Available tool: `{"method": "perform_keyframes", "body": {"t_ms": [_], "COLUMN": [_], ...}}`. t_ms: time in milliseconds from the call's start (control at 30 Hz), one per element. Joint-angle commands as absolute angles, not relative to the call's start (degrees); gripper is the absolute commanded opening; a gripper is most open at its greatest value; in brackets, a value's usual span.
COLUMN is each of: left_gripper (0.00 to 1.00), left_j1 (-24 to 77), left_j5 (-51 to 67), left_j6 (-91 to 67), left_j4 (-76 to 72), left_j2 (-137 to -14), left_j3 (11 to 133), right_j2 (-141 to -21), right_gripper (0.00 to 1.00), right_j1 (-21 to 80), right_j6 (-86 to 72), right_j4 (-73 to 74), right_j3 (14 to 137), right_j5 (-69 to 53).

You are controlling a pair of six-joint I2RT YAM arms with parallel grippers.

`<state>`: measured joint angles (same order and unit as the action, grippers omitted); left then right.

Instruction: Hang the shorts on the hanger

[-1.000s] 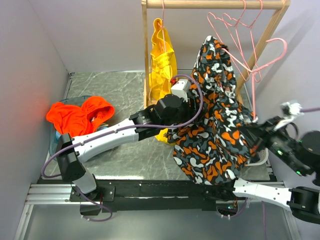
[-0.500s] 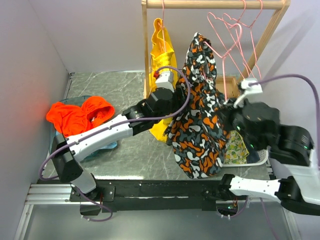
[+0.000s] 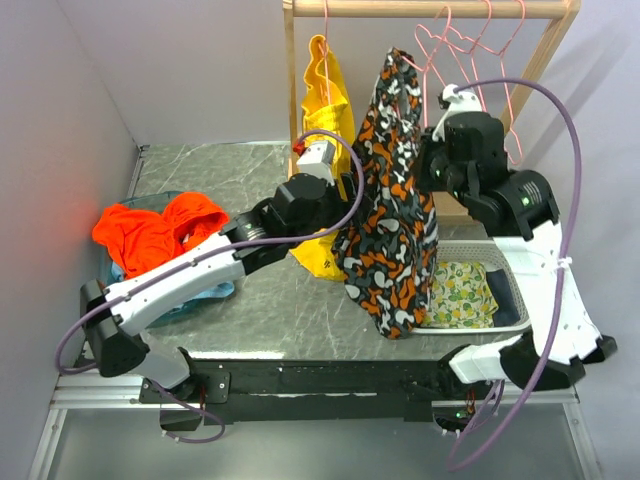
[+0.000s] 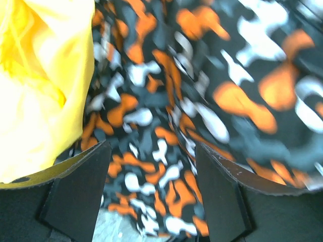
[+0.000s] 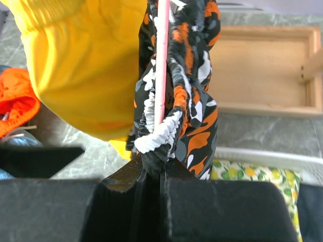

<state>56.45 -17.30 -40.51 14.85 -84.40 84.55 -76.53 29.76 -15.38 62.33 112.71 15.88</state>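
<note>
The shorts point(image 3: 392, 200) hang in the upper middle of the top view as a long, bunched drape, from just under the wooden rail point(image 3: 430, 8) of the clothes rack down to the near part of the grey marbled tabletop point(image 3: 230, 180). In the right wrist view their gathered waistband is folded over a thin pink wire of the hanger point(image 5: 162, 60), which runs straight up the frame. The right gripper point(image 5: 151, 169) is pressed together on that waistband, right where the wire meets the fabric. The left gripper point(image 4: 151, 194) is spread wide with nothing pinched; the printed cloth fills the view beyond its fingers point(image 4: 75, 194). Just left of the shorts, a yellow garment point(image 3: 325, 120) hangs from the same rail. At lower right a white basket point(image 3: 515, 310) holds a lemon-print cloth point(image 3: 455, 295). Far left lies an orange-red garment point(image 3: 155, 230).
</note>
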Motion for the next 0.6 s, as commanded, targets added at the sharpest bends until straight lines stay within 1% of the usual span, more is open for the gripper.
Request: {"method": "perform_keyframes", "body": {"t_ms": [0,100,267,400,567], "left_gripper": [0.73,0.74,0.74,0.75,0.77], "left_j1": [56.6,56.6,56.6,56.6,56.5], "left_j5": [-13.3,-13.0,-13.4,-14.1,-15.2], "left_j6": [-38.2,-38.2,-37.8,-37.3,-36.7], "left_j4": [16.6,17.3,18.5,19.5,20.0], "left_j2": [-78.4,-75.8,-71.4,-69.8,-67.8], "left_j3": [85.3,84.5,83.5,83.2,82.0], "right_j2": [-79.5,-83.1,-85.7,-89.1,-91.7], "right_gripper": [0.00,0.00,0.00,0.00,0.00], "right_j1": [27.2,26.2,25.8,25.9,25.8], "right_j6": [-12.9,-12.3,-10.9,-10.2,-9.5], "right_j4": [54.6,54.7,52.6,52.3,51.8], "right_j3": [119.3,121.5,122.6,125.7,126.8], "right_j5": [11.2,10.3,11.2,9.3,11.4]}}
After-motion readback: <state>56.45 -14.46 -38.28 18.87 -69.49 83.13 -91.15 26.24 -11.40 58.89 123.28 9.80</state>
